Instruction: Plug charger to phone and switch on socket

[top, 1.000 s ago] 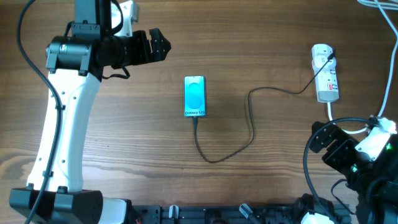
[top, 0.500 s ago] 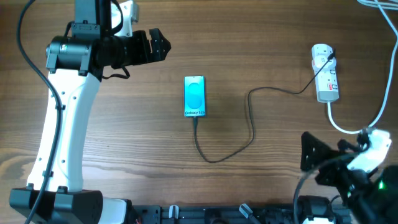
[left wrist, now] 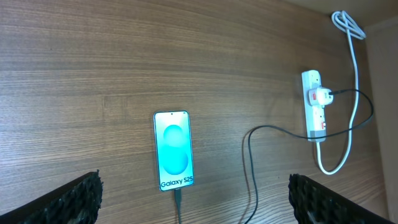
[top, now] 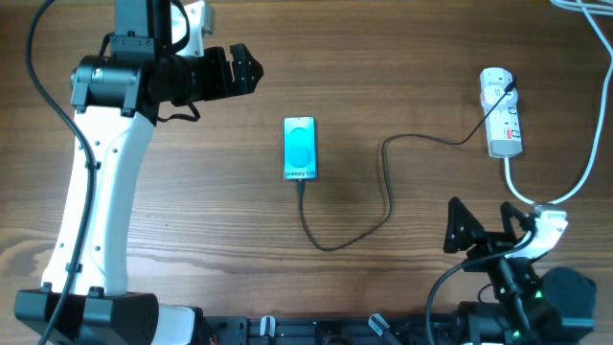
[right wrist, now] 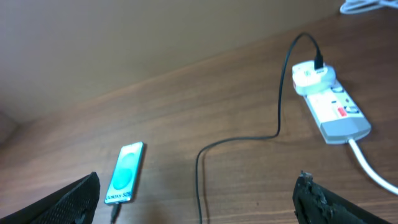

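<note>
**Status: both grippers open and empty**

My left gripper (top: 251, 70) hangs with fingers apart, well left of the phone (top: 300, 149) and farther up the wooden table (top: 220, 211). My right gripper (top: 487, 228) — fingers spread wide, holding nothing — sits near the table's front edge, below the socket (top: 502, 125). The phone lies screen-up mid-table. The charger (top: 387, 182) meets its lower short edge, then loops right to the socket.

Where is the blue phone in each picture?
Overhead: the phone lies near the picture's middle.
Left wrist: the phone is low, left of centre.
Right wrist: the phone is bottom left, tilted.
Shared landmark: the socket, far right of the phone in every view.
</note>
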Controlling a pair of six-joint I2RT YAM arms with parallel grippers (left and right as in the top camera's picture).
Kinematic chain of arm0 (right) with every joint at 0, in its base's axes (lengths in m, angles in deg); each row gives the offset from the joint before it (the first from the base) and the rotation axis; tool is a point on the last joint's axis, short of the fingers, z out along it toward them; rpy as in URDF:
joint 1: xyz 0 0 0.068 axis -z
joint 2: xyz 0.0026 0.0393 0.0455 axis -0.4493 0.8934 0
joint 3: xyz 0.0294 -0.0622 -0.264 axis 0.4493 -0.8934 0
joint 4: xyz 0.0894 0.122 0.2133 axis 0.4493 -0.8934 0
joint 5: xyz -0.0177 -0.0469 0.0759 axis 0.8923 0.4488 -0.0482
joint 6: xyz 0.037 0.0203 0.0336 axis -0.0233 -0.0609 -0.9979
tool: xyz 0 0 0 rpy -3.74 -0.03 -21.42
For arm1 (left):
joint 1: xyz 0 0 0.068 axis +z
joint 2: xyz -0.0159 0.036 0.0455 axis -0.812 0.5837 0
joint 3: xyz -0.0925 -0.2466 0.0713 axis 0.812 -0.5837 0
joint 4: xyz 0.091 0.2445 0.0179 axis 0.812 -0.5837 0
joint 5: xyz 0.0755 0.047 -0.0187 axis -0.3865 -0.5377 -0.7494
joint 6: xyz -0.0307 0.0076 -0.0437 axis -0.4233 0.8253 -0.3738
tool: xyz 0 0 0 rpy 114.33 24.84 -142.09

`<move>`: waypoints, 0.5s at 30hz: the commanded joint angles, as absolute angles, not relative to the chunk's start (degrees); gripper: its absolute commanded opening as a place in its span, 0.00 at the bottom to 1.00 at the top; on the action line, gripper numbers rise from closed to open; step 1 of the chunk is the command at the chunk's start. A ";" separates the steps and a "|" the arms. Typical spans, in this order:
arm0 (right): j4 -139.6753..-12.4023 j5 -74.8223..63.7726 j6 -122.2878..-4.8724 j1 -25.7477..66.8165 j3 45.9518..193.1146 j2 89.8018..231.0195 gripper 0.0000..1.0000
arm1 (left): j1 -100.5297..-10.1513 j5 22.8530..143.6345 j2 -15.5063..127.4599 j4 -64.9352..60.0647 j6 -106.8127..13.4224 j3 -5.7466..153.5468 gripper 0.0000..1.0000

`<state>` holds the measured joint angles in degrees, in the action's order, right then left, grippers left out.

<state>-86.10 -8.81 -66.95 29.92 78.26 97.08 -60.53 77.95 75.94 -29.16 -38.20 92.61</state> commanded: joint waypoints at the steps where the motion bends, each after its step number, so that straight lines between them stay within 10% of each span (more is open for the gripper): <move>1: -81.82 -8.95 -66.12 29.31 73.78 94.48 1.00 | -60.27 78.02 76.25 -29.18 -37.74 92.52 1.00; 15: -62.50 -10.21 -63.12 27.34 60.53 89.85 1.00 | -60.27 78.02 76.27 -29.18 -37.72 92.52 1.00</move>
